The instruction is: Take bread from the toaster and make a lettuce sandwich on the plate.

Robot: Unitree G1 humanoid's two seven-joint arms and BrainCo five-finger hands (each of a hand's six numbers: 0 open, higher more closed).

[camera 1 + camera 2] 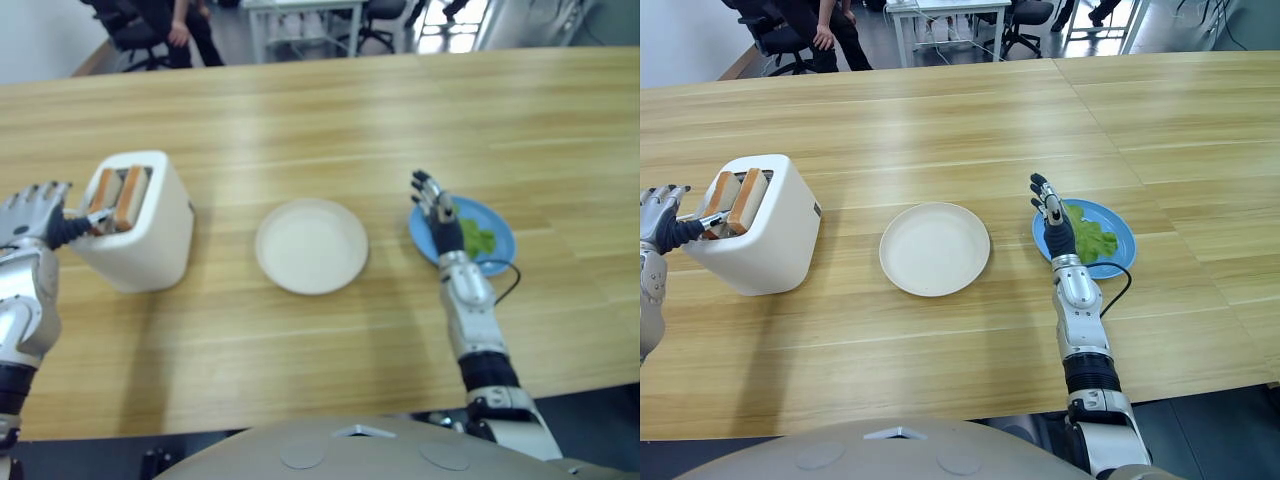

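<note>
We see bread [735, 200] standing up in toaster [765, 248], just right of left hand [658, 220], touching it; grip we cannot tell; right hand [1055, 228] flat, empty, at lettuce [1095, 240].

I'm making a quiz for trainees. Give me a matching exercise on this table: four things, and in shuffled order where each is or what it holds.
Things: 1 toaster; 2 cream plate; 3 blue plate; 4 left hand.
States: A holds lettuce; B between toaster and blue plate; C at the toaster's left side; D bread slices in its slots.
Pairs: 1-D, 2-B, 3-A, 4-C.
</note>
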